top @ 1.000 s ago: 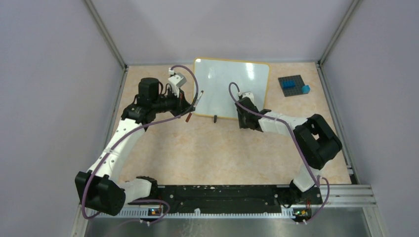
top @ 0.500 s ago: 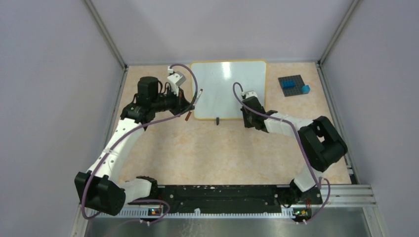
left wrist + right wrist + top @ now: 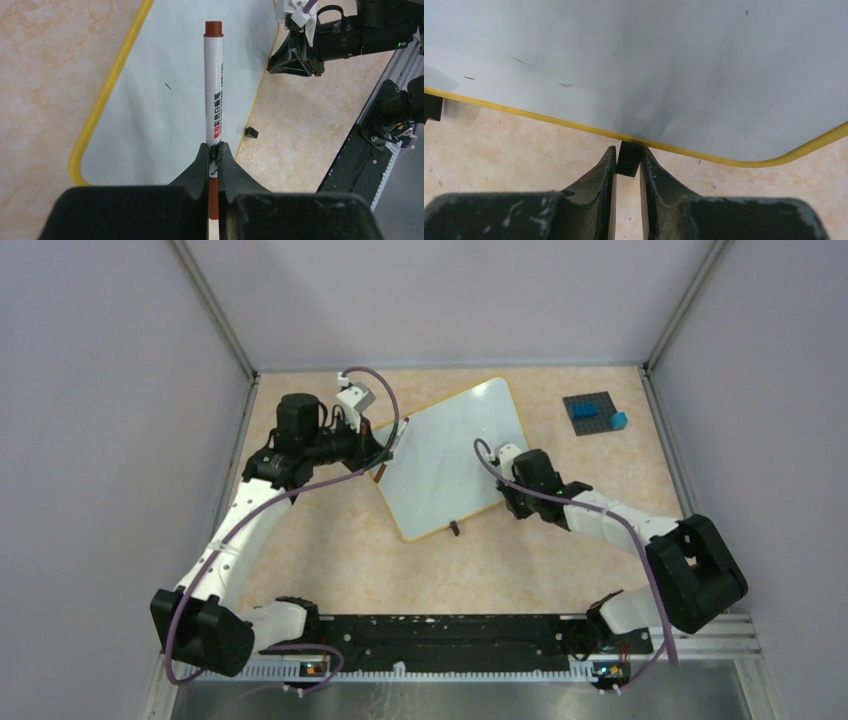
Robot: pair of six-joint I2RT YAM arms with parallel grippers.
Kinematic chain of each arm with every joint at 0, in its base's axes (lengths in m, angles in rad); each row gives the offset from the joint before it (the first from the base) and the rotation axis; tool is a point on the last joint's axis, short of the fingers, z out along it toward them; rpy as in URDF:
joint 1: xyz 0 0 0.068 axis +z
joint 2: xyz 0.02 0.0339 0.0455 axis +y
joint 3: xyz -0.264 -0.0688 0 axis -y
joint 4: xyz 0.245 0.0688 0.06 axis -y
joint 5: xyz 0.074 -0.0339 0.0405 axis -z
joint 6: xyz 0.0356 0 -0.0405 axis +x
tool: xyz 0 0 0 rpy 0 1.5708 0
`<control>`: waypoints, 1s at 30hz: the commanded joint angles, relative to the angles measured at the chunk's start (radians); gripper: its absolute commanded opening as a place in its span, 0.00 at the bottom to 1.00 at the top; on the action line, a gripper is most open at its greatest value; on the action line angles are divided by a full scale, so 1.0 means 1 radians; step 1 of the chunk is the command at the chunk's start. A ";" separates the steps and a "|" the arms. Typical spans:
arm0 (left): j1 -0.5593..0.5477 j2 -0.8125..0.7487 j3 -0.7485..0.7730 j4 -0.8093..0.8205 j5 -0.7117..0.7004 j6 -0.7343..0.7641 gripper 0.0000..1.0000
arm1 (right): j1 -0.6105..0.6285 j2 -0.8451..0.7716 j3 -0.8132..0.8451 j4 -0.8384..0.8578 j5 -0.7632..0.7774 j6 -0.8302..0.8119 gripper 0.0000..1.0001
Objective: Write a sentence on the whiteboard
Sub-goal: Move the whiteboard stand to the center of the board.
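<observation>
Overhead, a small whiteboard [image 3: 448,462] with a yellow rim [image 3: 549,120] lies flat and turned at an angle in the middle of a pale, marbled surface [image 3: 520,570]. No sentence is written on it: the white face is blank apart from a few tiny stray specks, so the whole of the writing is judged to be still ahead. The left tool [image 3: 214,150], at the whiteboard's left edge, is clamped tight on a white marker [image 3: 214,85] with reddish-brown ends, which points out over the board face; whether its writing tip is uncapped cannot be told. The right tool [image 3: 628,165], at the whiteboard's near right edge, is narrowed onto a little black foot [image 3: 628,159] that juts from the rim, with a finger on each side of it. A second foot [image 3: 454,529] sticks out further along the same edge, free of either arm. What appears to be left is steadying the board and then bringing the pen down to write. Bare surface lies on every side of the whiteboard, widest on its right side. A dark studded plate [image 3: 594,411] with blue bricks sits well apart beyond the whiteboard's far right corner. The grey enclosure walls [image 3: 120,440] stand clear of the whiteboard, but only narrowly at its far corner.
</observation>
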 commanded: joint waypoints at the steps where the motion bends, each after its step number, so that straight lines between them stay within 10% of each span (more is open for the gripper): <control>1: 0.006 -0.005 0.039 0.020 0.003 -0.003 0.00 | -0.058 -0.078 -0.026 -0.100 -0.127 -0.186 0.00; 25: 0.006 0.015 0.178 -0.011 0.135 -0.038 0.00 | -0.067 -0.187 -0.126 -0.374 -0.218 -0.382 0.00; 30: 0.006 0.023 0.195 -0.016 0.135 -0.036 0.00 | -0.067 -0.211 -0.118 -0.419 -0.287 -0.419 0.19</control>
